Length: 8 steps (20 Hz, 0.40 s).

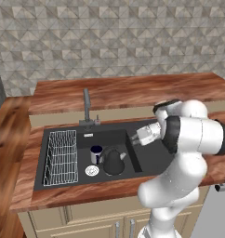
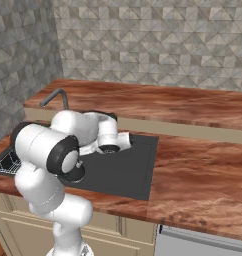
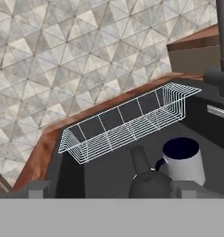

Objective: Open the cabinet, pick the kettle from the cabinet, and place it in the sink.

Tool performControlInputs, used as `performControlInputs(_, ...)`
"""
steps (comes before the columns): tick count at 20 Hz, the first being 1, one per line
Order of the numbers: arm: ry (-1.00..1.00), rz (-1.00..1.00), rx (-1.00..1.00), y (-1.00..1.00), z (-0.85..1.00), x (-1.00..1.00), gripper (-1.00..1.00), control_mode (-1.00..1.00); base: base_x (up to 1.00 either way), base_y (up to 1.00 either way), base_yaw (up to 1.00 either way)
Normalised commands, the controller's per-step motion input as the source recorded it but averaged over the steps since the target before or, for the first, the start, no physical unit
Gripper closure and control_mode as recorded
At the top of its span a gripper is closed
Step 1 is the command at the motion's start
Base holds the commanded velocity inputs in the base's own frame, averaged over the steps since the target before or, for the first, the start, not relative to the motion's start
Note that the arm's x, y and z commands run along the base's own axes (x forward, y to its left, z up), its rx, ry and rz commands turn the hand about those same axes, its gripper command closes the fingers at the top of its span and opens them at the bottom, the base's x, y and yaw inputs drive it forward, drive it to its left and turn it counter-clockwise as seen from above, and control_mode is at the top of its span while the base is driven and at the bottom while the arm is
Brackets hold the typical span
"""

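The kettle (image 1: 114,161) sits in the sink (image 1: 147,160), just under the tool (image 1: 134,137), beside a mug (image 1: 96,154). The tool looks open and empty. Lift straight up so nothing tips.

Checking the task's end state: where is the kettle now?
In the left base view the kettle sits on the sink floor, beside the mug, right of the wire rack.

I see the sink (image 1: 133,163) floor bearing the kettle (image 1: 114,162), a mug (image 1: 96,154) just beside, and a wire rack (image 1: 61,157).
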Motion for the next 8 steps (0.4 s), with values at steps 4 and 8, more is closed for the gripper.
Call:
performControlInputs(4,-0.02,-0.23,-0.27,0.0,0.25,-0.25,-1.0,-1.0,0.0,0.0,0.0)
performControlInputs(8,0.06,-0.15,-0.26,0.0,0.3,-0.24,-1.0,-1.0,0.0,0.0,0.0)
